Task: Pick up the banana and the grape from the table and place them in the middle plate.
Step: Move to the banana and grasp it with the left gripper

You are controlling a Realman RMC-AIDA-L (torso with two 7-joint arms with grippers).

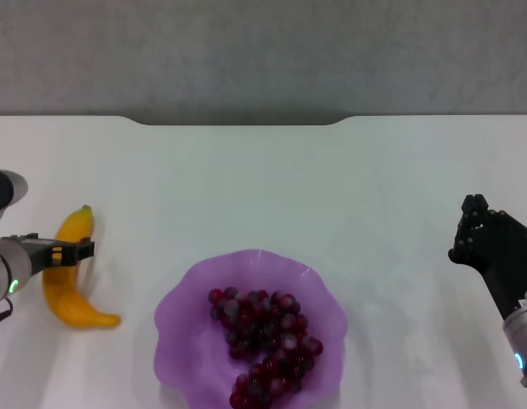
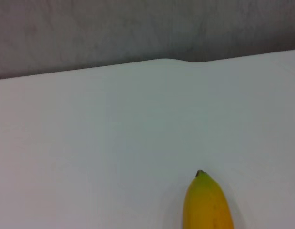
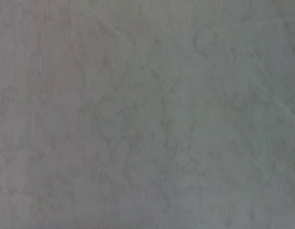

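The banana (image 1: 69, 285) lies on the white table (image 1: 263, 179) at the left, its green stem tip pointing away from me; that tip also shows in the left wrist view (image 2: 207, 202). My left gripper (image 1: 72, 251) is over the banana's middle, with a black part crossing it. The grape bunch (image 1: 263, 341) lies inside the purple scalloped plate (image 1: 182, 319) at the front centre. My right gripper (image 1: 474, 223) is shut and empty, held above the table at the right, away from the plate. The right wrist view shows only a grey surface.
The table's far edge has a notch (image 1: 237, 122), with a grey wall behind it. Bare white tabletop lies between the banana and the plate, and between the plate and the right arm.
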